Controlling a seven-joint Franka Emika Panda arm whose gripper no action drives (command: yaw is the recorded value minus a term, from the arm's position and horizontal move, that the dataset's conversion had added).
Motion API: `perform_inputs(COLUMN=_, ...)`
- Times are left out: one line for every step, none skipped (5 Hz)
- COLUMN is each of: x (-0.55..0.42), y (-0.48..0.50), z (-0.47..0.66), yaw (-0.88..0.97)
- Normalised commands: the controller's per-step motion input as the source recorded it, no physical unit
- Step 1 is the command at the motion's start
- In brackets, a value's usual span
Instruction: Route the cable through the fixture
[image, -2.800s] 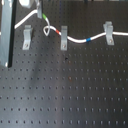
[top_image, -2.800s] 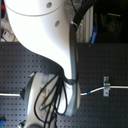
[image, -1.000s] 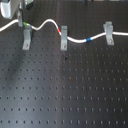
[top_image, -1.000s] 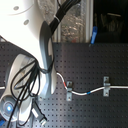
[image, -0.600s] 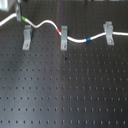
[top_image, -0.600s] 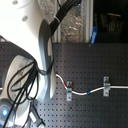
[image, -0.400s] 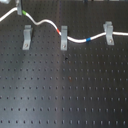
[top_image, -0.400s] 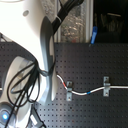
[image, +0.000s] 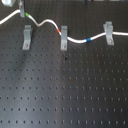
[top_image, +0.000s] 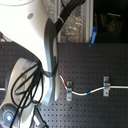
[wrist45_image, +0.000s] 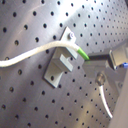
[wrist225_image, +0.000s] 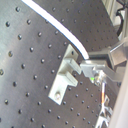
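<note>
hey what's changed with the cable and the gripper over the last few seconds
The gripper, shut on the cable at its green band, has carried that end toward the first exterior view's left, over the leftmost fixture. The cable's hump between clips stretched that way. The middle fixture, right fixture and the cable across them stayed put.

I see three grey forked metal clip posts in far row across black perforated board (image: 65, 95): left post (image: 26, 36), middle post (image: 63, 38), right post (image: 108, 32) in first exterior view. White banded cable (image: 75, 40) strung between them blocks low passage across row. Gripper (image: 21, 7) occupies space just above left post. Near board area open.
</note>
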Motion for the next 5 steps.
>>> perform_inputs(x=0.000, y=0.001, z=0.10, yaw=0.00)
perform_inputs(x=0.028, y=0.152, z=0.40, yaw=0.00)
perform_inputs(x=0.017, y=0.085, z=0.16, yaw=0.01)
perform_inputs(x=-0.044, y=0.008, z=0.12, yaw=0.01)
perform_inputs(x=-0.168, y=0.031, z=0.08, yaw=0.01)
